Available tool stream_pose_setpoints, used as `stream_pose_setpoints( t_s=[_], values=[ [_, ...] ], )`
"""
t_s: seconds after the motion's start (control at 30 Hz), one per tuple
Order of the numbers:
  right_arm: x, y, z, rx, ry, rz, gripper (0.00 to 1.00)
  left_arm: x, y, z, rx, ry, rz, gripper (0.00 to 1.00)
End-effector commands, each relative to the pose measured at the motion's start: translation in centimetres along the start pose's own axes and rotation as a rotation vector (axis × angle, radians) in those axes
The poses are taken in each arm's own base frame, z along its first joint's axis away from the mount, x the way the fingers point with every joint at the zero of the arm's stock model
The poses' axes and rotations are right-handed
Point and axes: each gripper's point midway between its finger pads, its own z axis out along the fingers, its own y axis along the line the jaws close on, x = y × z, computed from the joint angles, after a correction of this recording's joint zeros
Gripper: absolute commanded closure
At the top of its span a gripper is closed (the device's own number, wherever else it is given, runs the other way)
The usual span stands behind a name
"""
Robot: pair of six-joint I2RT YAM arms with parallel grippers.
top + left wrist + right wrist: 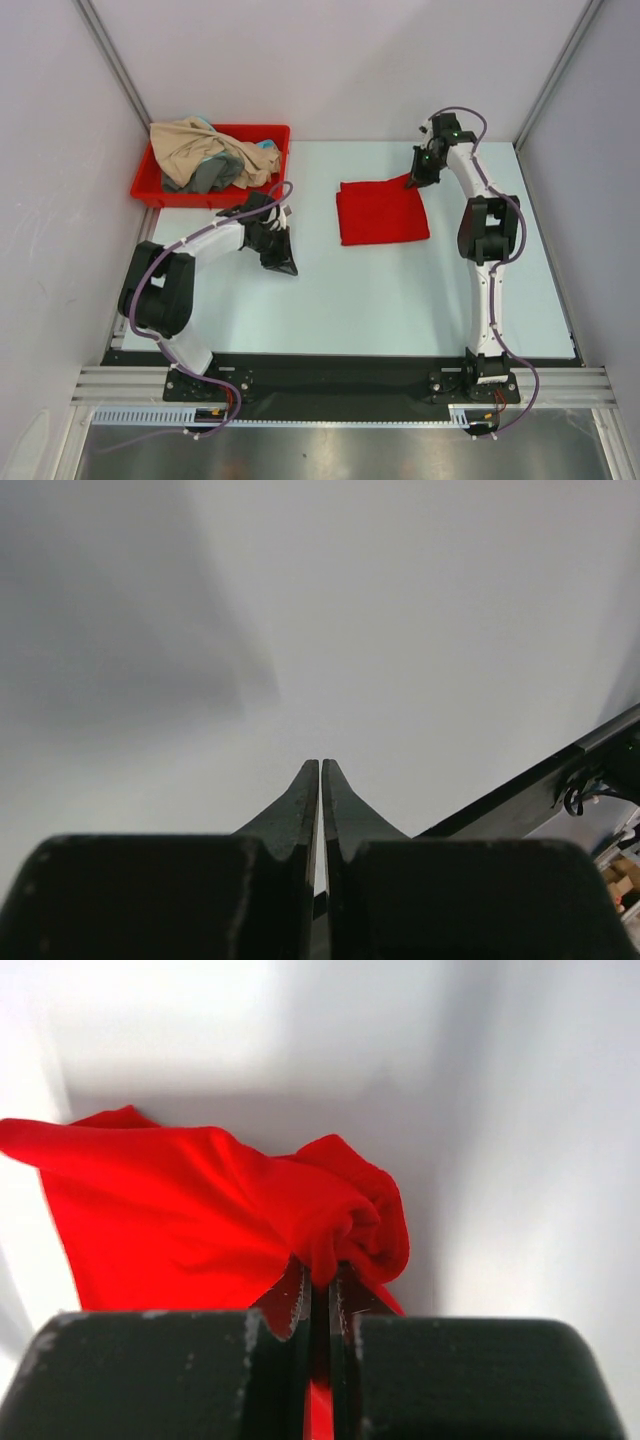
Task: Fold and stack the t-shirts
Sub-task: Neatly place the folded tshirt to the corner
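The red t-shirt (pixel 380 210) lies folded into a rough square in the middle of the table. My right gripper (pixel 417 180) is shut on its far right corner, and in the right wrist view the red cloth (pixel 200 1210) bunches between the jaws of the right gripper (pixel 320 1275). My left gripper (pixel 284 262) is shut and empty, down near the table left of the red shirt; the left wrist view shows the left gripper (pixel 320 770) over bare table only. The beige-tan t-shirt (pixel 205 145), grey t-shirt (pixel 205 178) and a bit of the light blue t-shirt (pixel 268 146) are heaped in the tray.
The red plastic tray (pixel 275 135) stands at the back left of the table. White walls enclose the back and both sides. A black rail (pixel 330 375) runs along the near edge at the arm bases.
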Motion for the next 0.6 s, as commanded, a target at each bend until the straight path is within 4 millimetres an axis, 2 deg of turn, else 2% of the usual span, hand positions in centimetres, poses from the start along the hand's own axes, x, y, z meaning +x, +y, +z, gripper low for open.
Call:
stream_pose_setpoints(
  t_s=[0.0,0.03,0.1,0.13,0.23,0.27,0.33,0.4,0.57],
  values=[
    [-4.6,-2.8,-3.8,0.056,-0.134,-0.071,1.0,1.2,-0.2,-0.1,0.041,0.002,-0.031,0.93],
    [-5.6,-4.7,-4.4,0.07,-0.162,-0.06,1.0,1.4,-0.1,-0.2,0.036,-0.005,-0.032,0.93],
    [-7.5,-5.2,-5.2,0.055,-0.218,-0.079,1.0,1.8,-0.1,-0.7,0.027,-0.021,-0.015,0.93],
    [-8.1,-6.3,-5.3,0.078,-0.237,-0.099,1.0,1.8,0.2,-0.9,0.007,-0.032,-0.013,0.93],
    [-9.8,-7.8,-6.4,0.12,-0.295,-0.153,1.0,1.8,0.6,-1.3,-0.026,-0.043,-0.019,0.93],
    [-10.6,-9.0,-7.0,0.144,-0.325,-0.171,1.0,1.7,0.8,-1.2,-0.039,-0.048,-0.029,0.93],
    [-11.7,-10.2,-8.0,0.17,-0.358,-0.192,1.0,1.7,0.9,-0.9,-0.052,-0.042,-0.02,0.93],
    [-12.2,-12.4,-9.0,0.212,-0.378,-0.199,1.0,1.6,1.1,-1.0,-0.079,-0.032,-0.006,0.93],
    [-14.0,-15.2,-9.8,0.316,-0.44,-0.282,1.0,2.1,2.4,-0.1,-0.129,0.026,0.012,0.94]
  ],
)
